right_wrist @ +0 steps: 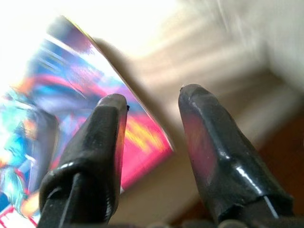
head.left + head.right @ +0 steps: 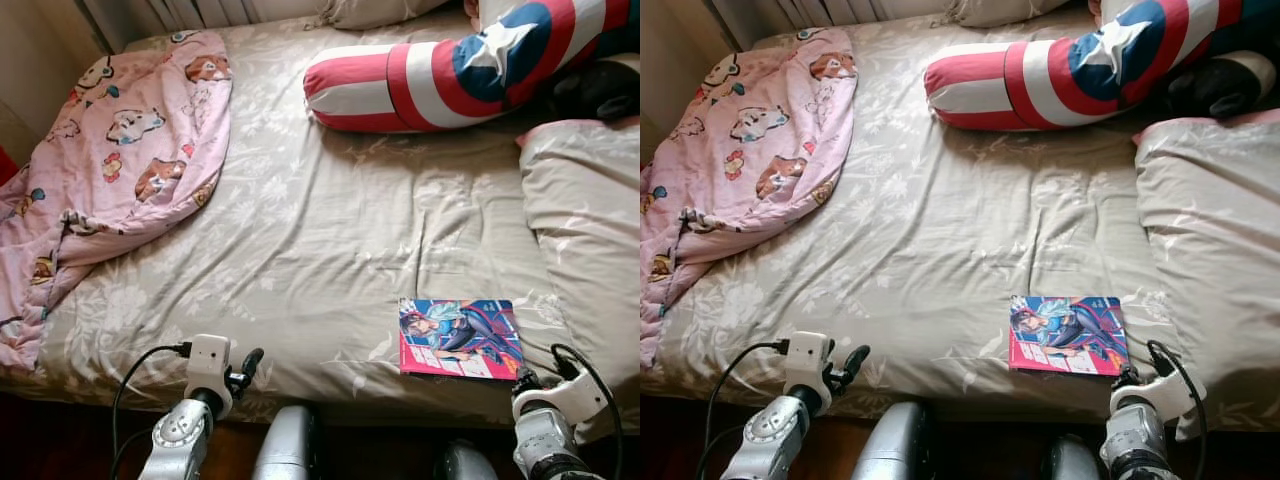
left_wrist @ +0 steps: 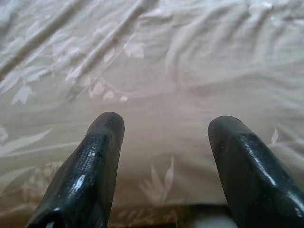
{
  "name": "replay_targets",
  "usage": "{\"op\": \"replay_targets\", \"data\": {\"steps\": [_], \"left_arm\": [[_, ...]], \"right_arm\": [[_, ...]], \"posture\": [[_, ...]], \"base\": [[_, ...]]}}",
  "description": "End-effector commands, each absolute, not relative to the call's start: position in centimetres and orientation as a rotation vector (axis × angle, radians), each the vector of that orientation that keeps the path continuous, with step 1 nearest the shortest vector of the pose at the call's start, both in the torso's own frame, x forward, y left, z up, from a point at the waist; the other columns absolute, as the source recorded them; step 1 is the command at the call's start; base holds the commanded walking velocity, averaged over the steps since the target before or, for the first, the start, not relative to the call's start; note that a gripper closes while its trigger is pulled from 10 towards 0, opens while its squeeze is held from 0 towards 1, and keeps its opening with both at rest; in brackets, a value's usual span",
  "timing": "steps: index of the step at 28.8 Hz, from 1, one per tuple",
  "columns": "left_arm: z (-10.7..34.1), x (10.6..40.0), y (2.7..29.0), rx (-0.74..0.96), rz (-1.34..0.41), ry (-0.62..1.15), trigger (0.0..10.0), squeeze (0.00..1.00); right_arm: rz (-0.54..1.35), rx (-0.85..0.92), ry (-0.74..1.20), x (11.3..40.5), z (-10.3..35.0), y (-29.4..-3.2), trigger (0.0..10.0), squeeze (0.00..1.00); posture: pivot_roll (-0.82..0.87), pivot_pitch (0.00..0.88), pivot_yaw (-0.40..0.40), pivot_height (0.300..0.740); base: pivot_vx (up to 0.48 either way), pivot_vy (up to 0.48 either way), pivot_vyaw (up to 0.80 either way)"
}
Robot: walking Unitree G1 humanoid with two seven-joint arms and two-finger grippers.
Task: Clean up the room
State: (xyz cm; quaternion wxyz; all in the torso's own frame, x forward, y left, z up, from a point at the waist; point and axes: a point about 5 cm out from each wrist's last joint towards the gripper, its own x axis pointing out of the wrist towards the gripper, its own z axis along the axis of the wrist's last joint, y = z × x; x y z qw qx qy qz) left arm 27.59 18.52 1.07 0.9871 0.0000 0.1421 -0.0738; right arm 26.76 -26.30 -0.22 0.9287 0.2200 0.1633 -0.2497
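I stand at the long side of a bed (image 2: 300, 240) covered in a beige leaf-patterned sheet. A comic book (image 2: 460, 338) with a bright pink, blue and purple cover lies flat on the sheet near the bed's front edge, on my right side.

My right tool (image 1: 152, 102) is at the near right corner of that comic book, low over the bed's edge. Its two black fingers (image 1: 209, 152) stand apart with a moderate gap between them, gripping nothing. In the right wrist view, one finger overlaps the pink corner of the cover and the other sits just past the book's edge, over the sheet; that view is blurred, so I cannot tell whether either finger touches the book.

My left tool (image 3: 164, 126) is at the bed's front edge on my left side, well apart from the comic book. Its fingers (image 3: 90, 166) are spread wide and empty, pointing over bare sheet.

Farther across the bed, a pink cartoon-print blanket (image 2: 110, 160) lies crumpled on the left and hangs over the side. A long red, white and blue bolster pillow (image 2: 440, 75) with a white star lies across the far side, and a beige pillow lies on the right.
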Motion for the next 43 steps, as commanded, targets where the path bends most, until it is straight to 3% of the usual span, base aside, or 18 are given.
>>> {"op": "replay_targets", "data": {"steps": [1,5,10,18,23,33,43], "left_arm": [[0.5,27.1,19.7,-0.003,-0.096,0.309,10.0,0.00],[0.8,27.8,19.6,-0.017,-0.063,0.300,10.0,0.00],[0.5,28.2,19.2,-0.033,-0.042,0.325,10.0,0.00],[-1.9,26.9,19.3,-0.063,0.028,0.492,10.0,0.00],[-3.1,25.8,19.7,-0.091,0.084,0.579,10.0,0.00],[-4.5,24.3,19.5,-0.080,0.093,0.664,10.0,0.00],[-5.4,23.0,20.1,-0.066,0.104,0.741,10.0,0.00]], "right_arm": [[-0.450,0.352,0.294,27.3,0.5,-26.0,10.0,0.00],[-0.336,0.213,0.229,28.7,2.0,-25.3,10.0,0.00],[-0.239,0.229,0.267,29.2,1.8,-24.0,10.0,0.00],[-0.163,0.161,0.495,27.1,-1.6,-21.8,10.0,0.00],[-0.122,0.154,0.583,25.9,-2.9,-21.0,10.0,0.00],[-0.171,0.168,0.688,23.9,-4.4,-21.7,10.0,0.00],[-0.174,0.154,0.796,21.9,-5.9,-22.0,10.0,0.00]], "posture": [[0.16,0.068,0.069,0.647],[0.13,0.020,0.036,0.647],[0.10,0.000,0.015,0.647],[0.07,0.000,-0.007,0.647],[0.06,0.000,-0.009,0.676],[0.06,0.000,-0.018,0.740],[0.06,0.000,-0.016,0.740]], "base": [[0.000,0.000,0.00],[0.000,0.000,0.00],[0.000,0.000,0.00],[0.000,0.000,0.00],[0.000,0.000,0.00],[0.000,0.000,0.00],[0.000,0.000,0.00]]}}
